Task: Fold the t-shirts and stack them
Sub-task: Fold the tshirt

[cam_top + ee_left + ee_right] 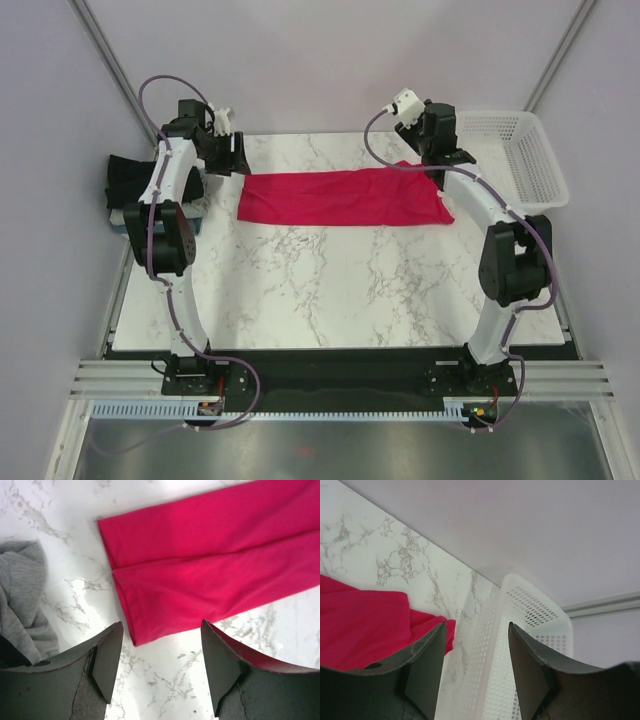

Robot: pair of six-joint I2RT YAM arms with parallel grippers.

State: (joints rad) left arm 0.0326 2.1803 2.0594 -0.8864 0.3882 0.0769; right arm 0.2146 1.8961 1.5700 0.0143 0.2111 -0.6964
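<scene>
The crimson-red t-shirt (340,197) lies on the marble table as a long folded strip running left to right. Its left end shows in the left wrist view (210,570), its right end in the right wrist view (365,625). My left gripper (232,150) hovers open and empty by the strip's far left end, also in its own view (161,660). My right gripper (432,152) is open and empty above the strip's right end, also in its own view (475,670). A stack of folded shirts (130,190), black on top, sits at the table's left edge; a grey shirt (22,600) shows there.
A white plastic mesh basket (525,150) stands at the back right corner of the table, close to my right gripper; it also shows in the right wrist view (520,645). The grey walls stand just behind the table's far edge.
</scene>
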